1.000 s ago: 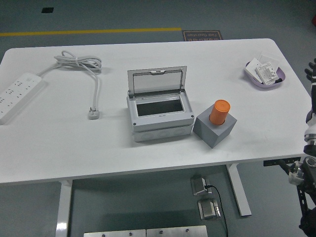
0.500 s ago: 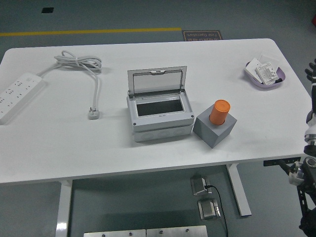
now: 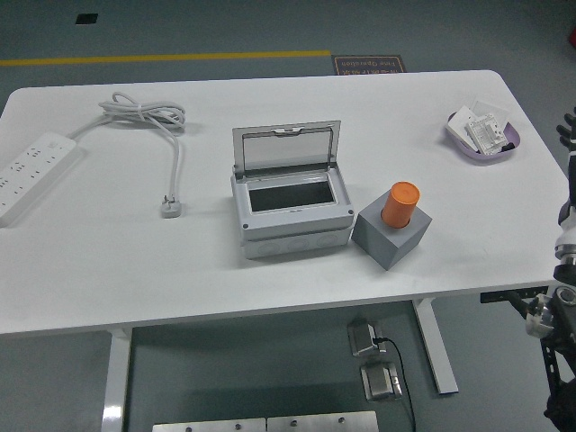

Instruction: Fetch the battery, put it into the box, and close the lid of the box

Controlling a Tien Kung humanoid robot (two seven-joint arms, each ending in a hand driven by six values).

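Because the orange cylindrical battery (image 3: 400,204) looks rigid, smooth and probably light, its exposed upper half is the best place to grip. It stands upright in a grey block holder (image 3: 392,235), just right of the open grey plastic box (image 3: 290,214). The right hand (image 3: 568,128) is well apart at the right edge; whether its fingers are open I cannot tell.
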